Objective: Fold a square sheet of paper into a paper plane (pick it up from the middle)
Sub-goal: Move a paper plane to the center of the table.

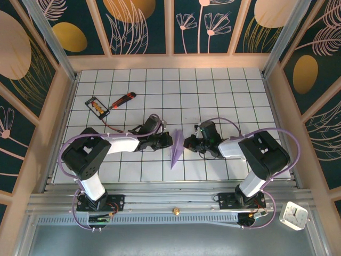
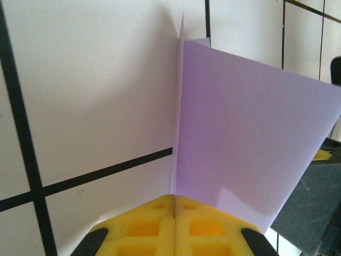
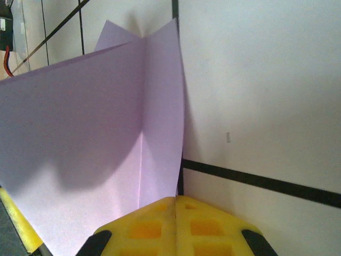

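Paper plane (image 1: pixel 176 149) pinched from both sides.
My left end effector (image 2: pixel 174 198) and right end effector (image 3: pixel 176 200) are clenched on its opposite sides; I'd squeeze evenly to sharpen the crease without tearing.

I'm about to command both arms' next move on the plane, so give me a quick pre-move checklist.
1. left gripper shut on the paper plane: ok.
2. right gripper shut on its opposite side: ok.
3. Plane folded to a point: ok.
4. utility knife and black-framed card lie well apart from the plane: ok.
5. Plane resting on the table or lifted: cannot tell.
6. Folds even on both sides: cannot tell.
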